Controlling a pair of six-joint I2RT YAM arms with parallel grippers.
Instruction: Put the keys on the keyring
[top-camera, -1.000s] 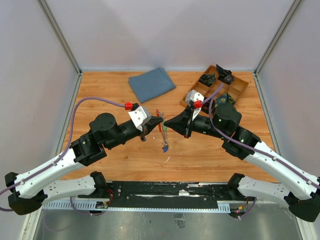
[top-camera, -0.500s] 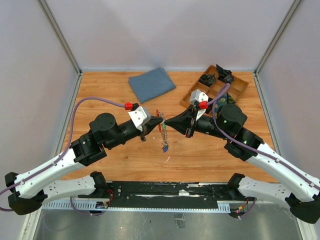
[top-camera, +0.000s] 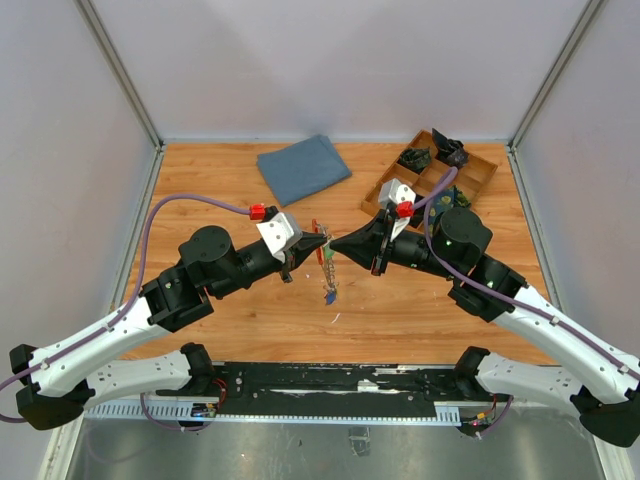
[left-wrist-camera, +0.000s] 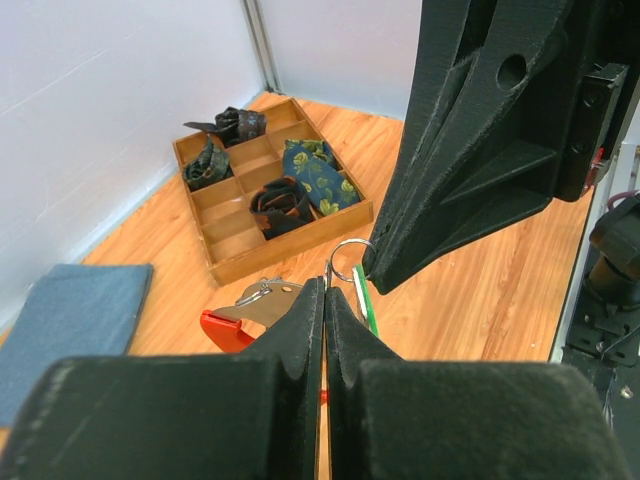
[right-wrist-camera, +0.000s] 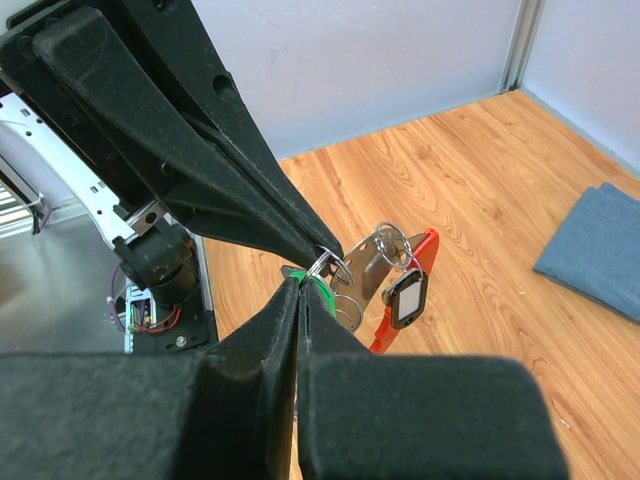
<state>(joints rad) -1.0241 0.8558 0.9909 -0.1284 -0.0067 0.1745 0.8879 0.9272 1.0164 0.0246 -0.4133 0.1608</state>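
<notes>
Wooden table holds a divided tray of rolled cloths; left hand and right hand pinch the keys.

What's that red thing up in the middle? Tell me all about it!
It's the keyring's flat, bright red tag, shiny like plastic. It hangs above the wooden table, just beyond where the left end effector and right end effector meet tip to tip, both shut. Silver rings dangle against it, and its label is white and black. Both end effectors grip it by the rings.
</notes>
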